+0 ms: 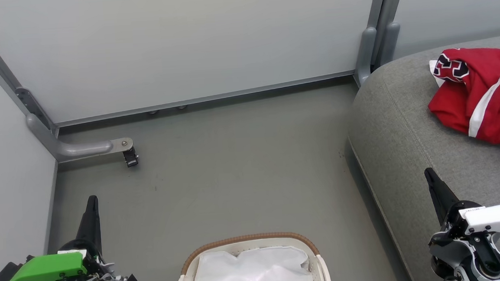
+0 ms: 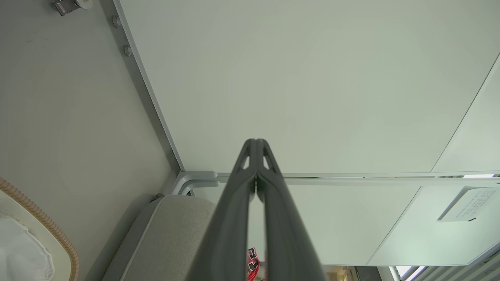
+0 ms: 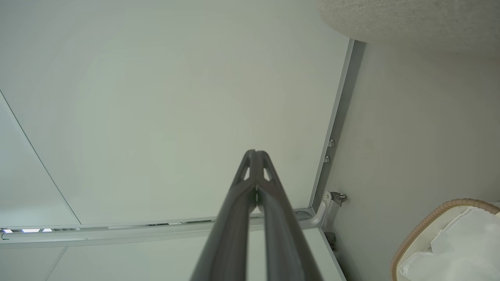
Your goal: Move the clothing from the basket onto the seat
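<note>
The red clothing [image 1: 481, 96] with white stripes and a black-and-white logo lies crumpled on the grey seat [image 1: 406, 139] at the right; a sliver of the clothing [image 2: 253, 267] peeks between the fingers in the left wrist view. The cream basket [image 1: 247, 241] with a brown rim stands on the floor at bottom centre, with just a white liner cloth [image 1: 253, 272] showing in it. My left gripper [image 1: 92, 200] is shut and empty at lower left, left of the basket. My right gripper [image 1: 428, 173] is shut and empty at lower right, over the seat's front edge.
Pale partition walls close off the back and left. A grey bracket foot [image 1: 103, 147] with a black caster sticks out over the floor at the back left. Open grey floor [image 1: 234, 167] stretches between basket, wall and seat.
</note>
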